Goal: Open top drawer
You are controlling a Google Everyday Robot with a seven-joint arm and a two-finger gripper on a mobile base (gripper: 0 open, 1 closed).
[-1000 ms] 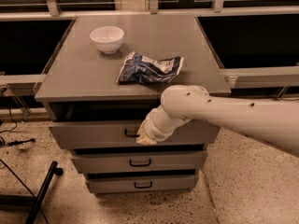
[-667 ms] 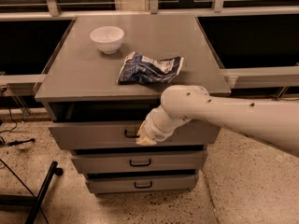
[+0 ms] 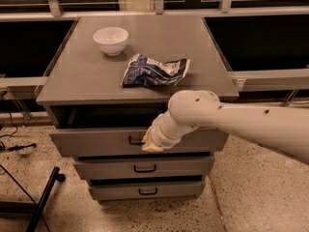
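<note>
The top drawer is the uppermost of three grey drawer fronts in the cabinet and stands pulled out a little, with a dark gap above it under the cabinet top. Its small black handle shows at the centre. My gripper is at the handle's right end, against the drawer front, and is largely hidden behind my white wrist and arm, which reaches in from the right.
A white bowl and a crumpled blue chip bag lie on the cabinet top. Two lower drawers are below. A black stand leg is on the floor to the left. A rail runs behind the cabinet.
</note>
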